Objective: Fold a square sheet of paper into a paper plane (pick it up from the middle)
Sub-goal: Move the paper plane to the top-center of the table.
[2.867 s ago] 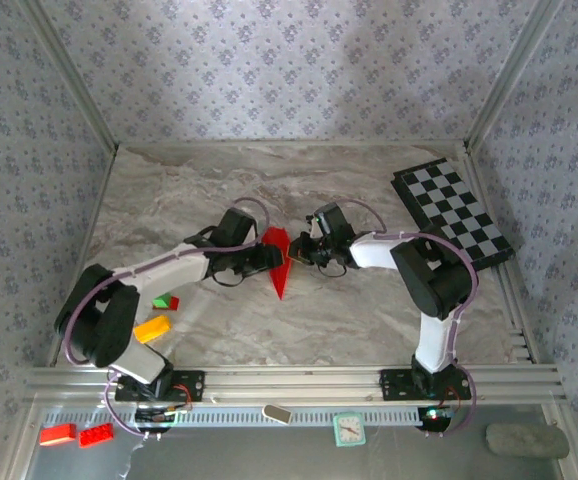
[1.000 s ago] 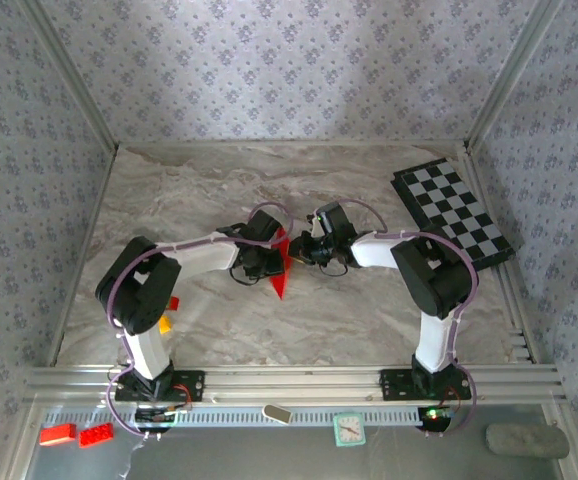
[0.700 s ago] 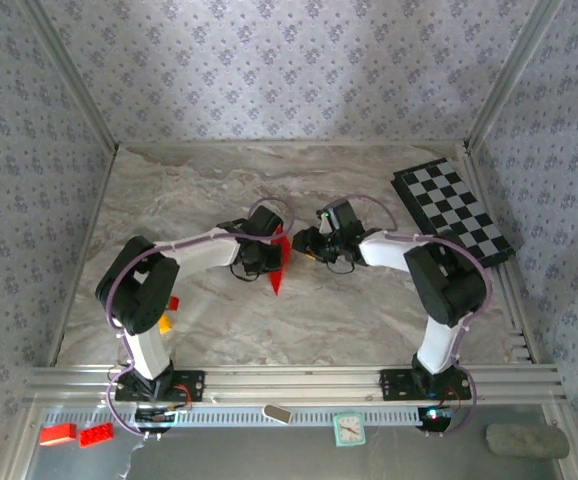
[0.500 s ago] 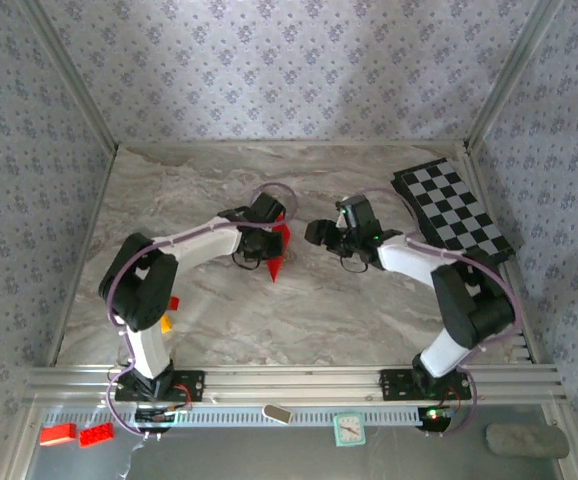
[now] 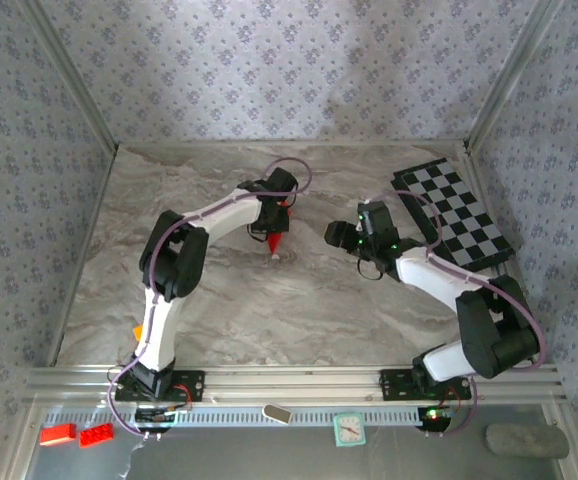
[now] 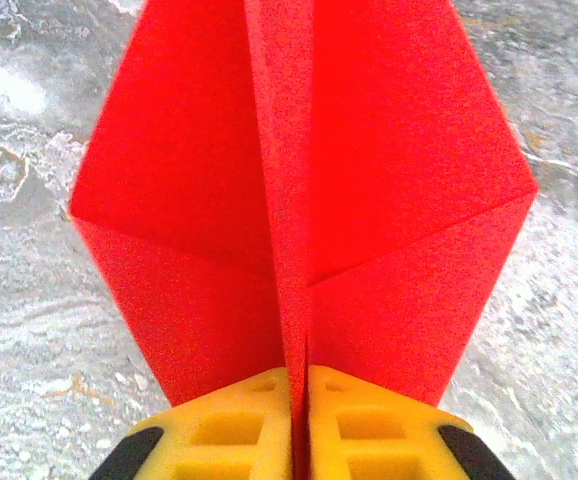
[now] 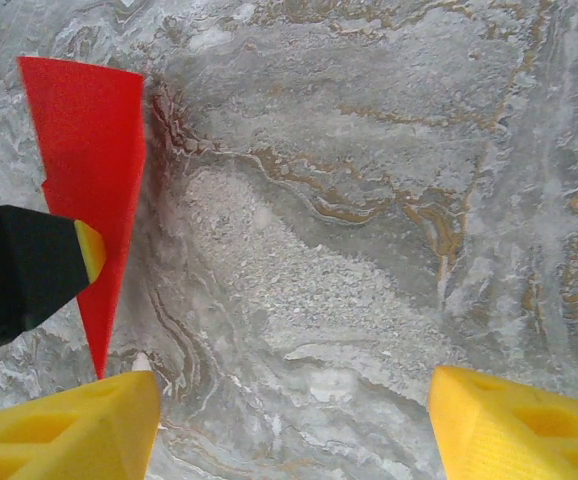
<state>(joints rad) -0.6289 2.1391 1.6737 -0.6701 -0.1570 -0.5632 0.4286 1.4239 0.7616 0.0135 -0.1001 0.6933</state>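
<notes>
The paper plane (image 5: 274, 243) hangs from the left hand (image 5: 275, 228) over the back middle of the worktop (image 5: 229, 300), nose pointing towards the near edge. In the wrist view the yellow fingers (image 6: 219, 440) are pressed together on the centre crease, with a red wing spread out to each side. The right hand (image 5: 337, 235) sits apart to the right with its fingers spread wide and nothing between them.

What worries me is that one narrow pinch carries everything. The paper is thin and smooth, so a quick swing of the arm could let the crease slide out of the pads and the plane would flutter down on its side. I can't tell whether the nose is clear of the marble – if it isn't, any dip would crumple the tip. The wings look springy too, and once released the folds may gape open. And if the open right hand comes in from its side, a finger could catch the nearer wing and twist the plane in the grip
</notes>
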